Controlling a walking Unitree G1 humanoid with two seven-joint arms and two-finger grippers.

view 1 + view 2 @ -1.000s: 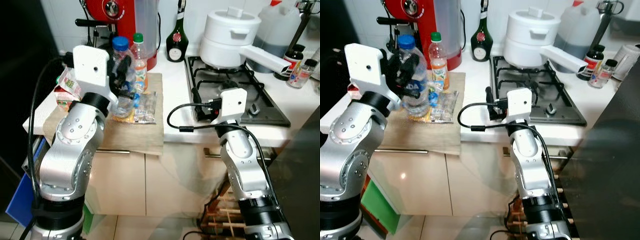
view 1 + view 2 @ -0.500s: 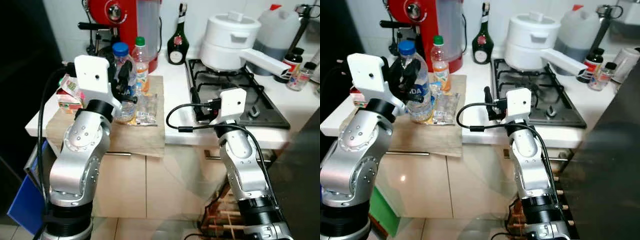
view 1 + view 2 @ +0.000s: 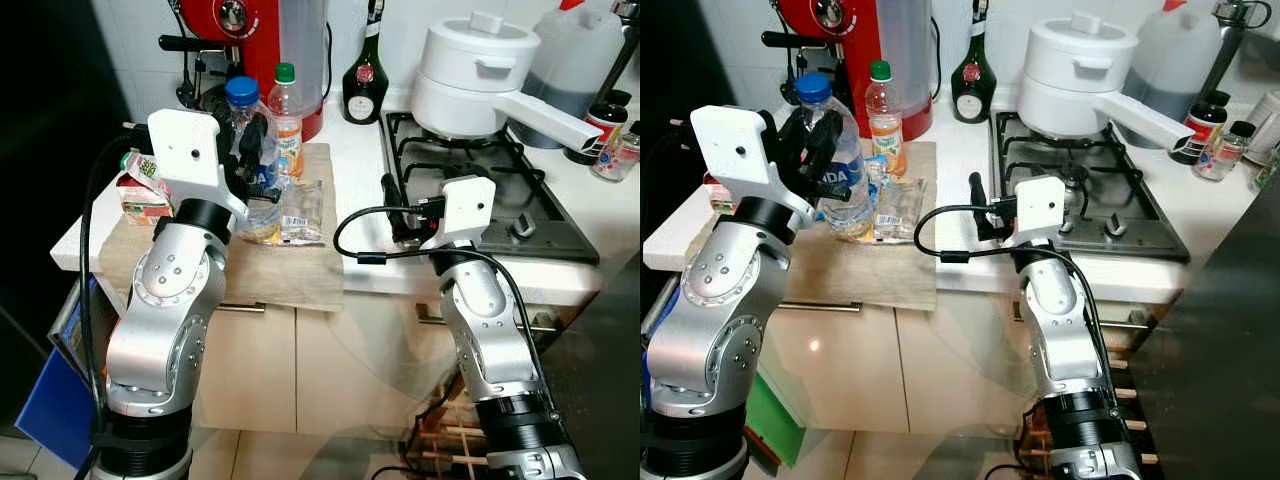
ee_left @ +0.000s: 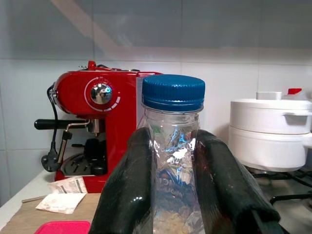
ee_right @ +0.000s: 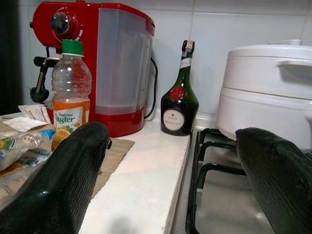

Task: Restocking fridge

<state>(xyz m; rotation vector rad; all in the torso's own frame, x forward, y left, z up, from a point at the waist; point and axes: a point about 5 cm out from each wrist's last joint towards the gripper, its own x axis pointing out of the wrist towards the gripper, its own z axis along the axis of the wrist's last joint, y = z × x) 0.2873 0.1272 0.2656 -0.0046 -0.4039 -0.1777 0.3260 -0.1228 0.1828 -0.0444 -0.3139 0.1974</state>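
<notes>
Clamping my left jaws (image 4: 170, 190) around the water bottle (image 4: 171, 146) just below its cap for a secure lift fridge-ward, I park my right jaws (image 5: 170, 185) wide open and empty at three o'clock over the surface (image 3: 355, 170).

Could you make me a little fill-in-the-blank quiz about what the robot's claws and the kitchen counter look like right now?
1. The left claw grips a clear water bottle with a ____ cap.
2. The right claw is open and holds ____.
3. The small juice bottle has a ____ cap.
4. The white pot sits on the ____.

Missing words: blue; nothing; green; stove
</notes>
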